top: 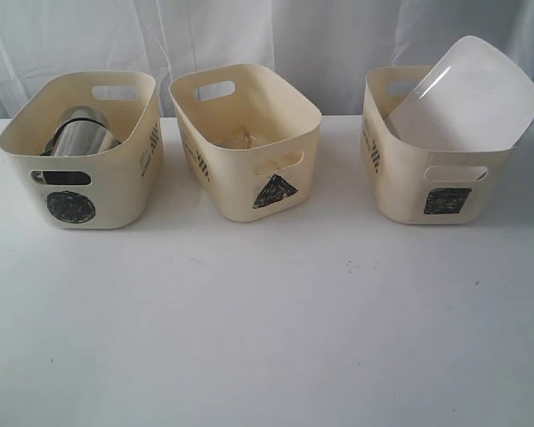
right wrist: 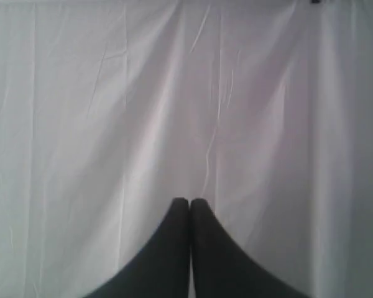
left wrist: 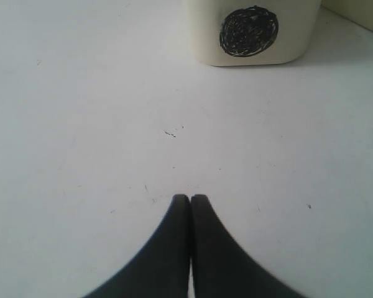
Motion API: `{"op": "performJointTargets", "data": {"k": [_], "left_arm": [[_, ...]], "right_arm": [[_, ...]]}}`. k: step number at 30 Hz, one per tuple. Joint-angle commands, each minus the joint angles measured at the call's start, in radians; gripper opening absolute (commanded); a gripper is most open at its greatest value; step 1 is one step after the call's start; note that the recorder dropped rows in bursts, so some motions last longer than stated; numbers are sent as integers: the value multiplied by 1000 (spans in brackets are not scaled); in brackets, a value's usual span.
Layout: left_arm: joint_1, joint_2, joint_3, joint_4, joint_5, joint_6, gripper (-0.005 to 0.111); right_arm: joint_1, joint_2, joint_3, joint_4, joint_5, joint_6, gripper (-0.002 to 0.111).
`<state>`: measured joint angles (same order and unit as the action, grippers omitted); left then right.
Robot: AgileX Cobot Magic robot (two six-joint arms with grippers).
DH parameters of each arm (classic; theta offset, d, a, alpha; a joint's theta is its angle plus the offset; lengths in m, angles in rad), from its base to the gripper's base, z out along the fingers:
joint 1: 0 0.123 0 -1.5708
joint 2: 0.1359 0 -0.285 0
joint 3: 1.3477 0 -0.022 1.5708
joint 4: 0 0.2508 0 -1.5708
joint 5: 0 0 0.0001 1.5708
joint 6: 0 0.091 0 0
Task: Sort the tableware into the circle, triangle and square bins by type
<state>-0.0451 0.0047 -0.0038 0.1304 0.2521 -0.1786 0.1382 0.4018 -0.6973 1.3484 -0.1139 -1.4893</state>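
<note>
1. Across the white table point(top: 267, 338): 3 cream bins in a row, marks turned to the front, so easy to tell apart. No loose tableware seen in front of them.
2. In the square bin point(top: 400, 182) on the right: big white plate point(top: 467, 93), tilted and poking up over the rim. Likely too wide to lie flat.
3. In the circle bin point(top: 116, 191) on the left: shiny steel mug point(top: 76, 133), down inside the walls.
4. In the triangle bin point(top: 240, 165) in the middle: something pale at the bottom, too faint to name.
5. Left gripper point(left wrist: 190, 200): clenched, holding nothing, aimed at the table near the circle bin.
6. Right gripper point(right wrist: 190, 202): clenched, empty, facing the white curtain point(right wrist: 174, 93). Probably just parked, sorting looking done.
</note>
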Motion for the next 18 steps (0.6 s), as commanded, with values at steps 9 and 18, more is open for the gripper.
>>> {"op": "performJointTargets", "data": {"k": [9, 18], "left_arm": [[3, -5, 4, 0, 1, -1, 0], [3, -5, 4, 0, 1, -1, 0]], "right_arm": [[1, -104, 427, -9, -199, 175, 0], [-8, -232, 697, -719, -437, 1012, 0]]}}
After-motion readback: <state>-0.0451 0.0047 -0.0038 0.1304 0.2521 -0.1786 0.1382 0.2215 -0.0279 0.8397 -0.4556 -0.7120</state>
